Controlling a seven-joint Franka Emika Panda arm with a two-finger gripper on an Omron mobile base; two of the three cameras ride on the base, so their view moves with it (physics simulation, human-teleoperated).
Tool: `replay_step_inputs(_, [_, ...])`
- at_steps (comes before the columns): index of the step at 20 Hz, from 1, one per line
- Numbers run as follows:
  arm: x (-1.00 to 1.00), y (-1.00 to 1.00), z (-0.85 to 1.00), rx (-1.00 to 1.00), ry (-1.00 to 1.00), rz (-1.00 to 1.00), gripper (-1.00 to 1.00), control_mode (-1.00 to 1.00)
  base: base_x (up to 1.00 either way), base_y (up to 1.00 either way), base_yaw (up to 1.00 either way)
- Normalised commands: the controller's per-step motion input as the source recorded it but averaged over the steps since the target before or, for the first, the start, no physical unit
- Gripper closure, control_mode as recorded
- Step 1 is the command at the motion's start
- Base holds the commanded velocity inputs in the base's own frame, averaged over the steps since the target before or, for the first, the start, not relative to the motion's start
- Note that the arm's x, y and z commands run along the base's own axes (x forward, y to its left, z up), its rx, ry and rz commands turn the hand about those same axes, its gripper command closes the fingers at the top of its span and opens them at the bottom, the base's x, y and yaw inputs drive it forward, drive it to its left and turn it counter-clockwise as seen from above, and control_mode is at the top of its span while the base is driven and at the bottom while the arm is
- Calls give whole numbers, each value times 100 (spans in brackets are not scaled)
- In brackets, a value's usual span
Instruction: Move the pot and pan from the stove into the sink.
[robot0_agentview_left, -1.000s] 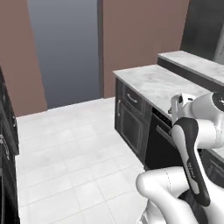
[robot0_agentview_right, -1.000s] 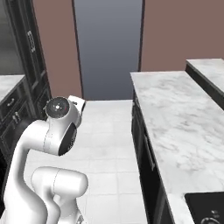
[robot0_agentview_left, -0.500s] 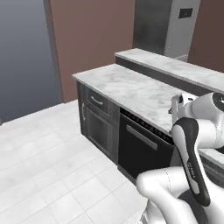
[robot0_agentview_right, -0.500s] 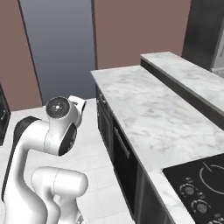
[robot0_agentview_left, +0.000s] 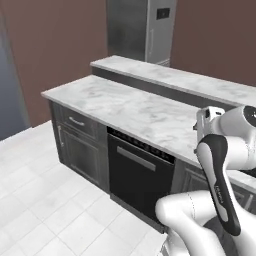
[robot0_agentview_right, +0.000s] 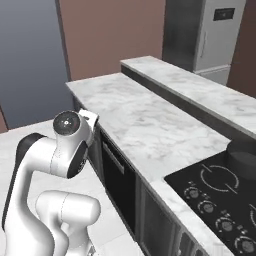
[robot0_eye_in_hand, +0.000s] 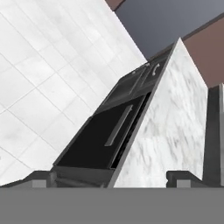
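The stove (robot0_agentview_right: 239, 198), a black glass cooktop with white burner rings and round knobs, lies in the marble counter at the lower right of the right base view. The dark grey pot (robot0_agentview_right: 243, 163) stands on its far burner, partly cut by the frame edge. The pan and the sink are out of view. My arm is folded close to the base, well short of the stove. In the hand view my gripper (robot0_eye_in_hand: 113, 177) is open with nothing between its fingertips (robot0_eye_in_hand: 42, 176), and it looks down along the counter front.
A long marble counter (robot0_agentview_left: 135, 112) runs ahead with a raised ledge (robot0_agentview_left: 175, 77) behind it. A black dishwasher (robot0_agentview_left: 137, 177) and dark cabinets (robot0_agentview_left: 77, 142) sit below. A steel fridge (robot0_agentview_right: 202, 35) stands at the back. White tiled floor (robot0_agentview_left: 35, 200) lies to the left.
The whole picture has shifted as the base moved: the counter has swung closer, and the stove and pot now show. The arm keeps its folded pose and the gripper stays open.
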Motion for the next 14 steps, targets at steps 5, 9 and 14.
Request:
replay_step_inputs(5, [0,0,0,0,0,0,-100,100,-18,-2,-35])
replay_step_inputs(9, [0,0,0,0,0,0,-100,100,-5,-2,-38])
replay_step_inputs(14, [0,0,0,0,0,0,-100,100,0,-3,-40])
